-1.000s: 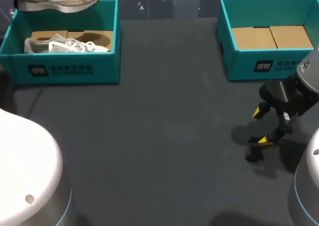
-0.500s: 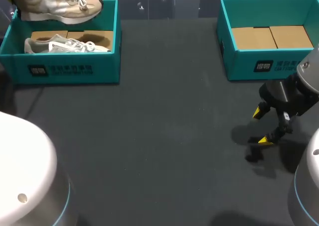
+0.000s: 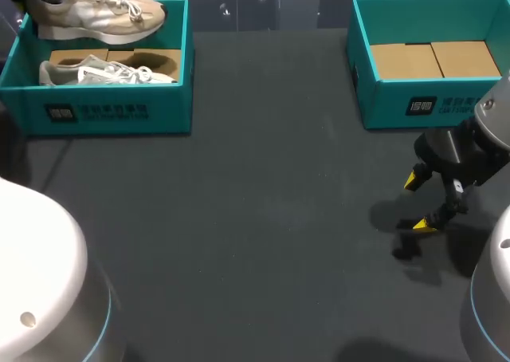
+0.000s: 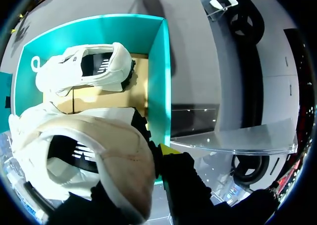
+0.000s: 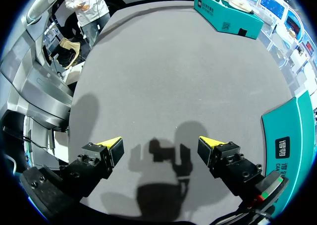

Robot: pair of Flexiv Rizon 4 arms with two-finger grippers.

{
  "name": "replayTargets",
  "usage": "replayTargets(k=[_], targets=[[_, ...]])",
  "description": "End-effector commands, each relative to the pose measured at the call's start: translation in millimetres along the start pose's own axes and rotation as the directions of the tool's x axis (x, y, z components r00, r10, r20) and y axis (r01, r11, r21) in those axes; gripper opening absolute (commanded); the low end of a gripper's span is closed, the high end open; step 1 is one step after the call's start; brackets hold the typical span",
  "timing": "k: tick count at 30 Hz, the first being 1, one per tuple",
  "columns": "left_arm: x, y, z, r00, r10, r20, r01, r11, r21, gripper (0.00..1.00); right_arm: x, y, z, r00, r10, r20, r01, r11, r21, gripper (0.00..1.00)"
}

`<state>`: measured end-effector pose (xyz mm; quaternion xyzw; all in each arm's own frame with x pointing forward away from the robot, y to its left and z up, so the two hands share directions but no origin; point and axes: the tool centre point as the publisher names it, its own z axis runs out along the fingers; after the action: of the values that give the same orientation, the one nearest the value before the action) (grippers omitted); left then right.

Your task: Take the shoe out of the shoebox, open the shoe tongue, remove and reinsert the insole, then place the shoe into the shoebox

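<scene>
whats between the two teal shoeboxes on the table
Nothing but bare dark table lies between the left shoebox and the right shoebox; the head view shows it.

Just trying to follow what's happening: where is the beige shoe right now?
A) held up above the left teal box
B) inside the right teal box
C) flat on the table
A: the beige shoe hangs above the left teal box, and a second shoe lies inside that box.
</scene>
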<state>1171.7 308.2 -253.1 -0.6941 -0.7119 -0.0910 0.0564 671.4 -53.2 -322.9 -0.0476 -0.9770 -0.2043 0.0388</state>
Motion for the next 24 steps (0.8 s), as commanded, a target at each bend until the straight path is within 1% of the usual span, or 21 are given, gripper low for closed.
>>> replayTargets(k=[1,5,9,24], targets=[[-3.5,2.7,4.4,1.0,0.008,0.005,-0.008,1.0,0.011,0.0,1.1,-0.5,0.2,1.0,0.0,0.002,0.0,1.0,0.0,1.0],[-8.6,3.1,17.3,1.0,-0.003,0.006,0.003,1.0,0.019,0.0,1.1,-0.5,0.2,1.0,0.0,0.002,0.0,1.0,0.0,1.0],[-9.9,4.4,24.7,1.0,-0.01,0.003,0.01,1.0,0.028,0.0,1.1,-0.5,0.2,1.0,0.0,0.002,0.0,1.0,0.0,1.0],[-19.9,6.4,45.4,0.999,-0.038,0.004,0.038,0.998,0.042,0.0,1.1,-0.5,0.2,1.0,0.0,0.002,0.0,1.0,0.0,1.0]])
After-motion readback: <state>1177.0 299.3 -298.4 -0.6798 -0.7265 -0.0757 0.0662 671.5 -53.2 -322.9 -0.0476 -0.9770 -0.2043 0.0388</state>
